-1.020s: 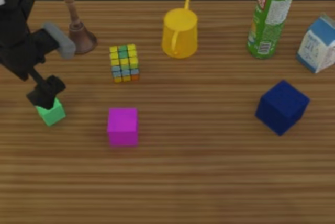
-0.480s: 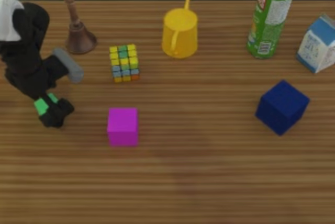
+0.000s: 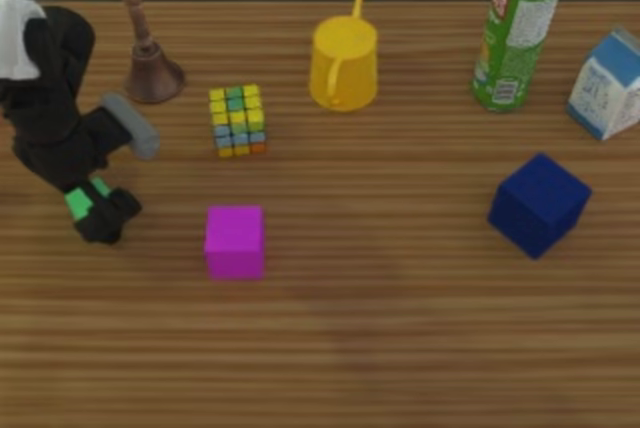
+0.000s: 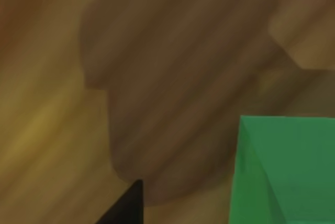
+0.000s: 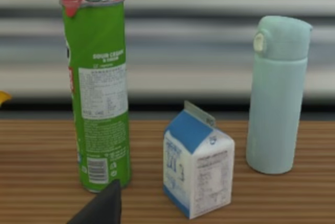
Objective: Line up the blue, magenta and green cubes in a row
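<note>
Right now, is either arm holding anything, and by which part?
The left pincer holds nothing yet, fingers open at the green cube. The right arm is out of the top view, holding nothing visible.

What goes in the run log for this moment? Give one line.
left claw: open at green cube, table's left | magenta cube: on table | blue cube: right, untouched | right arm: out of top view

Soft, even light falls on the table [image 3: 400,348] from above; shadows under things are faint. The left wrist view is blurred, a broad dim shadow beside the green cube [image 4: 288,171]
</note>
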